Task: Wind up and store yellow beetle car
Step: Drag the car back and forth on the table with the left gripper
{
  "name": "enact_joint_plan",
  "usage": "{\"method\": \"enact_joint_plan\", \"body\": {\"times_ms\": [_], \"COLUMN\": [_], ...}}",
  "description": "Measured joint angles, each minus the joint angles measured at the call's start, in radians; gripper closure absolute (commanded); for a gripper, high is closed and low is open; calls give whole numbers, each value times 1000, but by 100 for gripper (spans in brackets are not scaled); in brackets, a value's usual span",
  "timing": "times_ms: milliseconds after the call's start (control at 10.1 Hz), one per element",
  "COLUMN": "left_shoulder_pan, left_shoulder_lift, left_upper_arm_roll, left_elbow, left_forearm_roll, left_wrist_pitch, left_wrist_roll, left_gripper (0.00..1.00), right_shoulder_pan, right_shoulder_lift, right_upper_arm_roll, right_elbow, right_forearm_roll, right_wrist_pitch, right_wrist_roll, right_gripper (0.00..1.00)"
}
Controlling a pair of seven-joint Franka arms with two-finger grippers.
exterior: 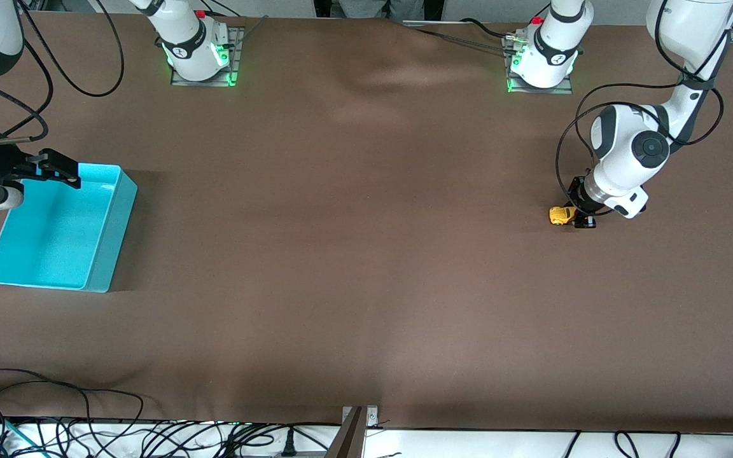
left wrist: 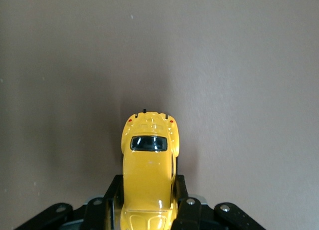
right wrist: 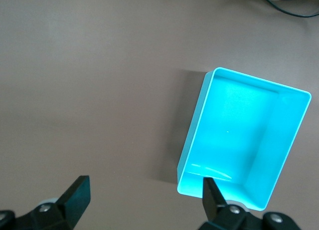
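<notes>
The yellow beetle car (exterior: 557, 215) is a tiny rounded toy with dark windows, resting on the brown table toward the left arm's end. My left gripper (exterior: 578, 217) is low at the table and shut on the car. In the left wrist view the black fingers (left wrist: 112, 196) press both sides of the yellow beetle car (left wrist: 149, 170), whose other end sticks out past them. My right gripper (exterior: 58, 169) hangs open over the rim of the turquoise bin (exterior: 112, 235). Its fingers (right wrist: 77, 192) stand wide apart with nothing between them.
The turquoise bin (right wrist: 195, 125) has nothing in it and stands at the right arm's end of the table. Both arm bases (exterior: 198, 60) are bolted along the table's back edge. Loose cables (exterior: 86, 426) run along the table edge nearest the front camera.
</notes>
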Motion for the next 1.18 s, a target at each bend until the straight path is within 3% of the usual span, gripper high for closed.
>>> {"method": "enact_joint_plan", "body": {"times_ms": [591, 1182], "left_shoulder_pan": [-33, -41], "left_shoulder_lift": [24, 43], "left_upper_arm_roll": [-155, -156], "left_elbow": [20, 41], "left_forearm_roll": [0, 29], "left_wrist_pitch": [4, -6], "left_wrist_roll": [-128, -173], "left_gripper": [100, 100], "right_shoulder_pan": [0, 0], "right_shoulder_lift": [0, 0], "right_upper_arm_roll": [0, 0], "right_elbow": [0, 0], "right_forearm_roll": [0, 0], "right_wrist_pitch": [0, 1], "right_wrist_roll": [0, 0], "right_gripper": [0, 0]}}
